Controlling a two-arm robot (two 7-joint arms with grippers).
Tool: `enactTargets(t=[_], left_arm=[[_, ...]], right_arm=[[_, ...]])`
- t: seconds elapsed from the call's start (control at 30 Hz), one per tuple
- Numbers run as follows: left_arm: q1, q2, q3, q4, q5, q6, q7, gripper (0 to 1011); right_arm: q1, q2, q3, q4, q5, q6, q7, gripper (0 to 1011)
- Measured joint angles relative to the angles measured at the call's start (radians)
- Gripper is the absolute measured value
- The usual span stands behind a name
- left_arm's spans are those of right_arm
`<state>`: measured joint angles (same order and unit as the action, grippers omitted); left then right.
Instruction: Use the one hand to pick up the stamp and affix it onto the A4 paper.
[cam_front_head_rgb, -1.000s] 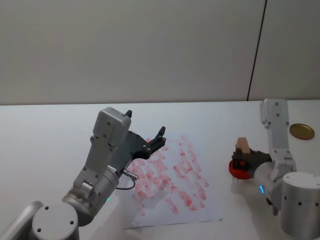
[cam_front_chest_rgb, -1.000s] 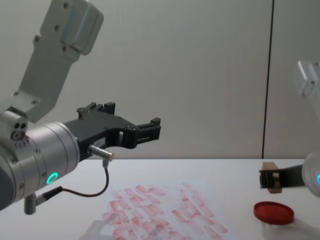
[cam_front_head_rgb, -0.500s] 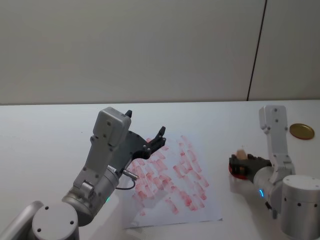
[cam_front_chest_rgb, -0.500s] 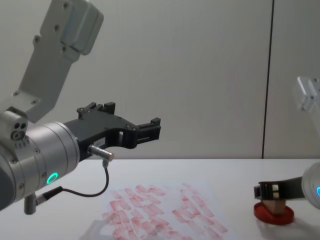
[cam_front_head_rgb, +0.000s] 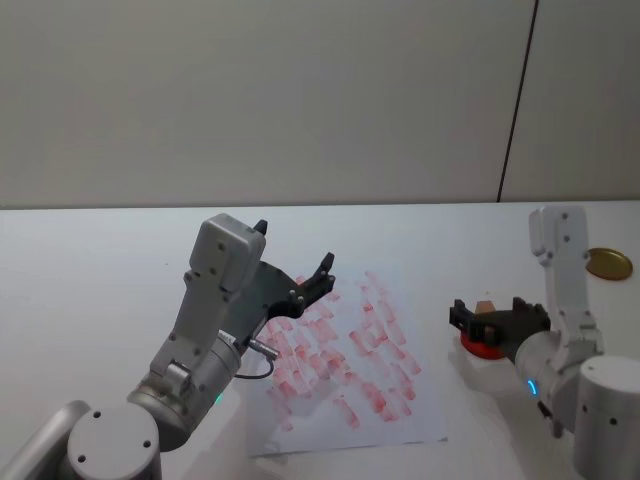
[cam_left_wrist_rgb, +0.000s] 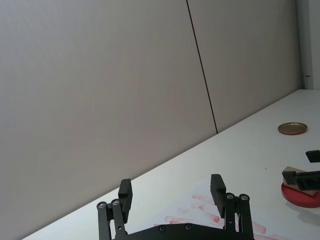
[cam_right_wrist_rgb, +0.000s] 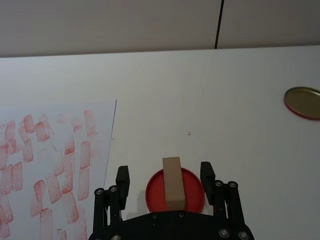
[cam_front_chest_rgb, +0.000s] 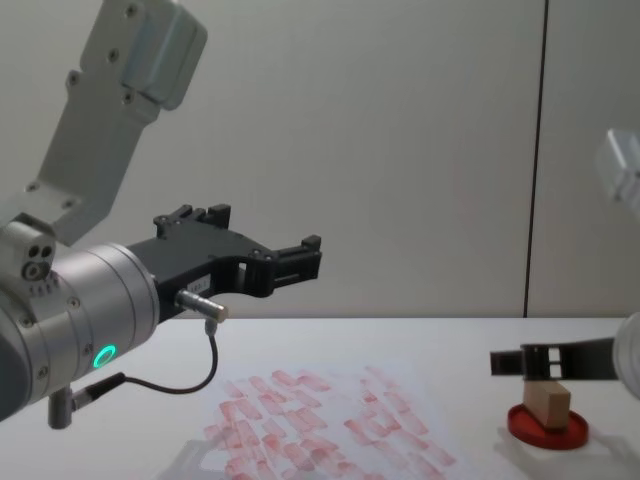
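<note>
The stamp (cam_right_wrist_rgb: 172, 182), a small tan wooden block, rests on the round red ink pad (cam_right_wrist_rgb: 154, 196), to the right of the A4 paper (cam_front_head_rgb: 345, 370). My right gripper (cam_right_wrist_rgb: 165, 176) is open, one finger on each side of the stamp with a gap on both sides. In the chest view the stamp (cam_front_chest_rgb: 547, 402) lies tilted on the pad (cam_front_chest_rgb: 545, 427), with the right gripper (cam_front_chest_rgb: 522, 361) just above it. My left gripper (cam_front_head_rgb: 293, 247) hangs open and empty above the paper's left part. Pinkish-red prints cover the paper (cam_front_chest_rgb: 320, 430).
A gold round lid (cam_front_head_rgb: 606, 263) lies on the white table at the far right, beyond the ink pad. A grey wall stands behind the table. The left arm's body (cam_front_head_rgb: 215, 300) rises over the paper's left edge.
My right gripper brought the stamp down onto the ink pad, then opened and let it go. The stamp now rests on the pad by itself. The left arm has not moved.
</note>
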<state>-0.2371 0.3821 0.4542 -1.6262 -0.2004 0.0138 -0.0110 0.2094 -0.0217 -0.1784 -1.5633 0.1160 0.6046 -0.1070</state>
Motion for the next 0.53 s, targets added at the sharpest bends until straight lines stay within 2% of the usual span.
enactTargets(t=[0.23,0.53], left_arm=[[0.0,0.0,0.0,0.0,0.0,0.0,0.0,993],[0.0,0.0,0.0,0.0,0.0,0.0,0.0,993]], right_arm=[[-0.039,0.018,-0.003,-0.068,-0.024,-0.051,0.02,1001],[-0.098,0.058,0.004,-0.153,-0.05,-0.14,0.058,1001]])
